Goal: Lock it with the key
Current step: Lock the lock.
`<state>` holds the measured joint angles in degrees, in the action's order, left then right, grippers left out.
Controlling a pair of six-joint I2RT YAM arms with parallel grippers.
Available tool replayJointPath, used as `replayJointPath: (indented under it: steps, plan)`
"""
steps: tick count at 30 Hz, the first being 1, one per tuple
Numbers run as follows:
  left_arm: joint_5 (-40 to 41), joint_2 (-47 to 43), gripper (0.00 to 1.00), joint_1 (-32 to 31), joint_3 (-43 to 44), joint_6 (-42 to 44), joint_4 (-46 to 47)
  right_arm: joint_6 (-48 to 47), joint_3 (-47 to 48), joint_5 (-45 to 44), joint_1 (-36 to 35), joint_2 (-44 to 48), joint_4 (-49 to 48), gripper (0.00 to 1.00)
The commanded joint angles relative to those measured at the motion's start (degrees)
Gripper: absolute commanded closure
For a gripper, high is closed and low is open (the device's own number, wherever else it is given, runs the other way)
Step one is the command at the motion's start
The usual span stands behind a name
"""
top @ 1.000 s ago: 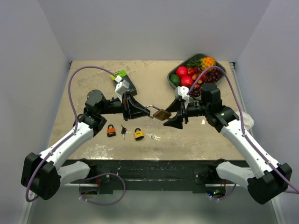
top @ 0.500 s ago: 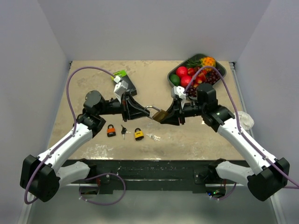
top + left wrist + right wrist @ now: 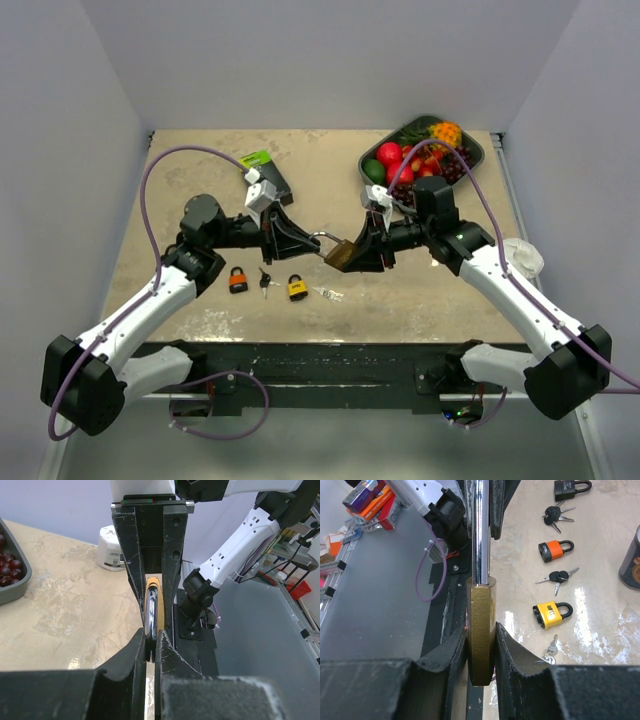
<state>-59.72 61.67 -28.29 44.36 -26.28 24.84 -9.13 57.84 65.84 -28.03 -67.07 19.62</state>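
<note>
**Brass padlock pinched mid-air between both grippers**

Near edge: a black base rail (image 3: 320,362) runs along the front of the table (image 3: 440,300). Both arms reach inward from it and meet over the centre.

Just past the rail, left of centre, a row lies flat on the mottled beige top. It holds an orange padlock (image 3: 238,280), dark-headed keys (image 3: 264,280), a yellow padlock (image 3: 297,288) and silver keys (image 3: 326,293). The items sit apart from each other, and the row is just front-left of the held lock. The small locks have coloured blocky bodies with dark shackles. The right wrist view also shows a black padlock (image 3: 568,487) further along that row. Open tabletop lies to the right of the silver keys, under the right arm.

Centre: the brass padlock (image 3: 343,251) is off the surface.
- The right gripper (image 3: 358,256) is clamped across the flat, scuffed brass body. Both black fingers press its faces, and the body's end sticks out past the fingertips.
- The left gripper (image 3: 316,240) is closed down to a sliver on the polished steel shackle (image 3: 151,611).
- The two fingertip sets sit nearly nose to nose, with only the lock between them.
- I can't tell whether the shackle is seated.

Right edge: a white tub (image 3: 111,549) stands near the right arm's forearm.

Far side:
- A dark upright can (image 3: 278,188) with a green top (image 3: 258,157) sits behind the left wrist.
- A black rounded tray (image 3: 481,152) sits in the far right corner, filled with glossy red, green, orange and dark fruit.

Pale walls box the table on the left, far and right sides.
</note>
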Motion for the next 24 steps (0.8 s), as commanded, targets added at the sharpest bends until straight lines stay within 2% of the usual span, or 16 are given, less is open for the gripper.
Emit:
replayJointPath:
  steps: [1, 5, 14, 24]
  plan:
    - [1.1, -0.59, 1.0, -2.2, 1.26, 1.59, 2.84, 4.63, 3.51, 3.5, -0.62, 1.23, -7.3, 1.0]
    - [1.89, -0.06, 1.0, -4.66, -0.84, -0.96, 4.6, 10.43, 2.63, 2.19, -0.97, 2.12, -14.94, 1.0]
    - [2.86, 0.99, 1.0, -8.61, -6.21, -6.94, 9.87, 14.05, 2.1, -2.03, -1.67, 1.94, -24.61, 1.0]
    - [2.77, 2.58, 1.0, -11.52, -9.9, -7.73, 10.75, 13.78, 5.08, -1.69, -2.55, 0.36, -28.22, 1.0]
